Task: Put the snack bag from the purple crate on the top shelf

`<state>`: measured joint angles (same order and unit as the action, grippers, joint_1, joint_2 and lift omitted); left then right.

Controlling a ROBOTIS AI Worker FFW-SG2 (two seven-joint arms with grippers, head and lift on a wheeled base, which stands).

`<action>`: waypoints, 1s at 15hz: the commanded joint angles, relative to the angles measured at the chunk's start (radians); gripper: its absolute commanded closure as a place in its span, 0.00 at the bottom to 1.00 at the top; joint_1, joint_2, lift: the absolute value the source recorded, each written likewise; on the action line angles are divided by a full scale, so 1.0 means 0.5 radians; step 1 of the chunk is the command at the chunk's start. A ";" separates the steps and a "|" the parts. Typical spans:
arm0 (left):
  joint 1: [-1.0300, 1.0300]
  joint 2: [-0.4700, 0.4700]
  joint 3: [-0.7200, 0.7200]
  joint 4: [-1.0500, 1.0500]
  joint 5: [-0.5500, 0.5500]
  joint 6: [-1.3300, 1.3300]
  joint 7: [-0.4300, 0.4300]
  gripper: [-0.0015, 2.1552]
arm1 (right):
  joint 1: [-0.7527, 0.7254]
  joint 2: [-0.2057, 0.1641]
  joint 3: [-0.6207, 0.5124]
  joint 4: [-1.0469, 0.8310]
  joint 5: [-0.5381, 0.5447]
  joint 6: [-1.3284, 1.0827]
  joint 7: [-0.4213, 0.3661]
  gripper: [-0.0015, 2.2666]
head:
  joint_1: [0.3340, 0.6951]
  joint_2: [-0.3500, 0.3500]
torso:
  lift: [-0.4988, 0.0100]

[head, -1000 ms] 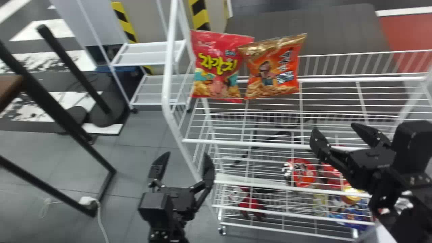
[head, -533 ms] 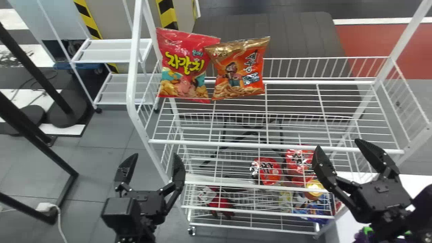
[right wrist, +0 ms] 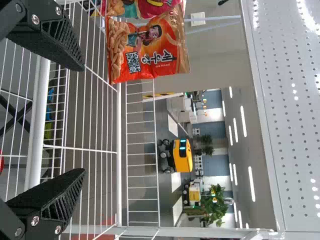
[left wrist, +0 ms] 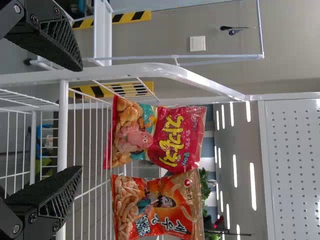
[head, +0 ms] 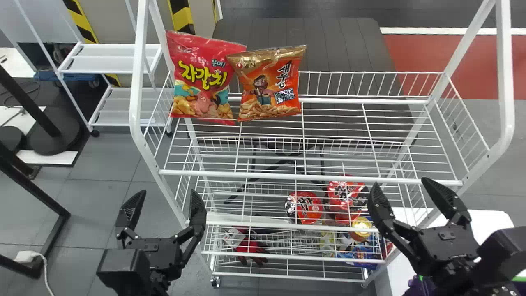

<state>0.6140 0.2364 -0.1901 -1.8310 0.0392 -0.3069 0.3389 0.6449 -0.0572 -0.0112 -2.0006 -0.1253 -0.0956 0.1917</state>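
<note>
The right tool hangs, fingers spread and holding nothing, by the top shelf; the left tool, also spread, is parked at its nine o'clock. Toward five o'clock from the right, beneath that arm, sits the purple crate; I cannot tell how its snack bag lies. Swinging down there, a fingertip could snag the shelf wires; a blind, steep descent might crush the bag.

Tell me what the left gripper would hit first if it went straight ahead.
Likely the top shelf's front rail; if the left gripper clears that, the red snack bag looks next in line. Its depth and height against the rail are unclear.
</note>
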 commanded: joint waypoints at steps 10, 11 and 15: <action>0.021 -0.003 0.003 -0.020 -0.017 0.017 0.003 0.06 | 0.011 0.001 0.019 -0.015 0.023 0.006 0.000 0.05 | 1.00 0.56 | 0.98; 0.021 -0.003 0.003 -0.020 -0.017 0.017 0.003 0.06 | 0.011 0.001 0.022 -0.012 0.027 0.012 0.000 0.05 | 1.00 0.56 | 0.98; 0.021 -0.003 0.006 -0.020 -0.017 0.017 0.003 0.06 | 0.011 0.001 0.032 -0.012 0.027 0.006 -0.003 0.05 | 1.00 0.57 | 0.98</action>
<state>0.6243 0.2346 -0.1880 -1.8409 0.0307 -0.2982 0.3405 0.6504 -0.0567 0.0032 -2.0068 -0.1120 -0.0909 0.1908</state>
